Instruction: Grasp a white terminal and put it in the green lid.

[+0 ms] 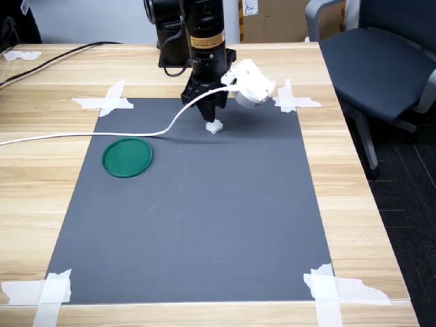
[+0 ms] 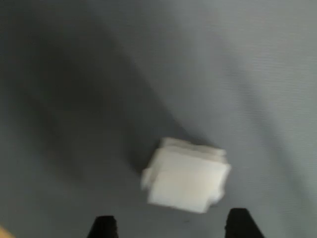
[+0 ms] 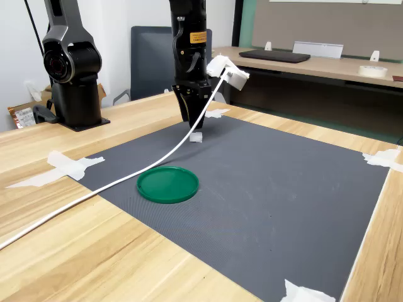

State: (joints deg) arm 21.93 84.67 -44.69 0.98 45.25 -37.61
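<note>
First exterior view: gripper spread open, poised just above white terminal on grey mat; green lid well apart toward the first exterior view's left.
Wrist view: terminal blurred, between dark fingertips.
Second exterior view: lid nearer camera, empty.

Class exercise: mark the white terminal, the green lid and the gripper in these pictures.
white terminal [image 1: 214, 127]: first exterior view, on the block's visible top.
green lid [image 1: 127, 157]: first exterior view, centre of the disc's flat face.
gripper [image 2: 172, 229]: wrist view, midway between the two dark fingertips.
</note>
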